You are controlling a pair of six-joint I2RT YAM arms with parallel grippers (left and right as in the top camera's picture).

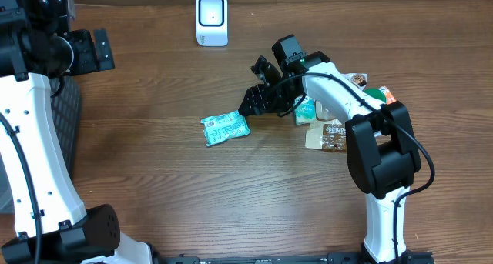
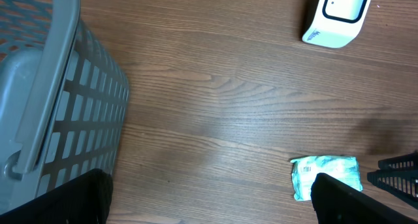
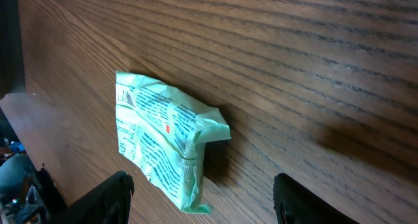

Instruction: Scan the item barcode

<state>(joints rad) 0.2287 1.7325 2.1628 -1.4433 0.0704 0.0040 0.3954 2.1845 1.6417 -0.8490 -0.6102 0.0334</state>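
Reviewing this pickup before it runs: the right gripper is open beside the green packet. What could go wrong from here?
1. The green packet lies flat and crumpled on the table, so the right gripper may push it along instead of pinching it.
2. I cannot see where its barcode sits; once lifted, it might face away from the white scanner.

A crinkled pale green packet with fine printed text is lying flat, its seam side showing and one corner puckering up. It is sitting just ahead of the right gripper, between the lines of its spread fingers. The white barcode scanner is standing upright, well apart from that pincer.
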